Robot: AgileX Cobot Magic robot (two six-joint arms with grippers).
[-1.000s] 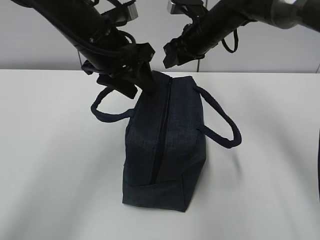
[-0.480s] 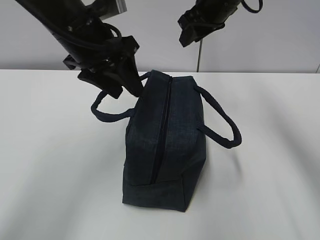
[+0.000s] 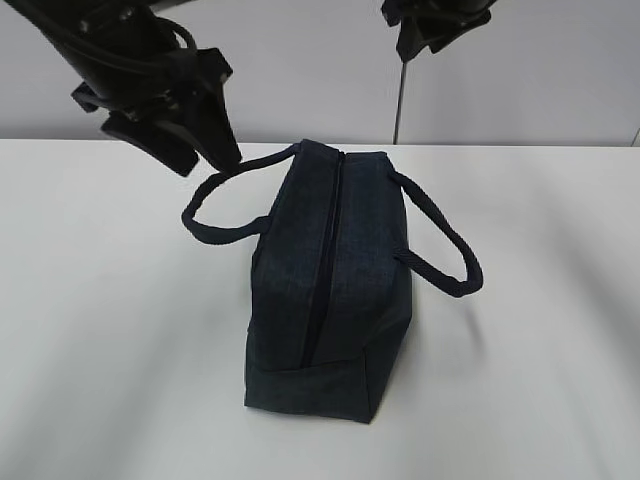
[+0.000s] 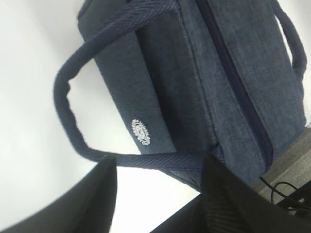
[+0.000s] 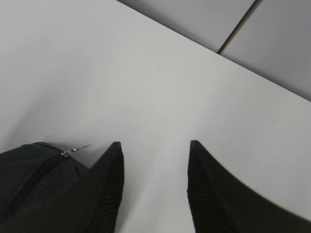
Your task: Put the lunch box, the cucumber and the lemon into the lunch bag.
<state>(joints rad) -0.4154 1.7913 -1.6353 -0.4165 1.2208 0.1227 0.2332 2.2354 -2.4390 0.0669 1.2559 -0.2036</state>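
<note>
White table (image 3: 100, 330), grey wall behind. Lunch bag (image 3: 330, 290) zipped, below and between my grippers. Left gripper (image 4: 158, 194) parted, empty, above handle. Right gripper (image 5: 155, 187) parted, empty, raised. Lunch box, cucumber, lemon unseen; packing likely done.

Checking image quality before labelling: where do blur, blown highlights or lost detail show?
Exterior view: lunch bag sharp, shadows soft. Left wrist view: table overexposed, left gripper blurred. Right wrist view: right gripper nearly black, soft-edged.
</note>
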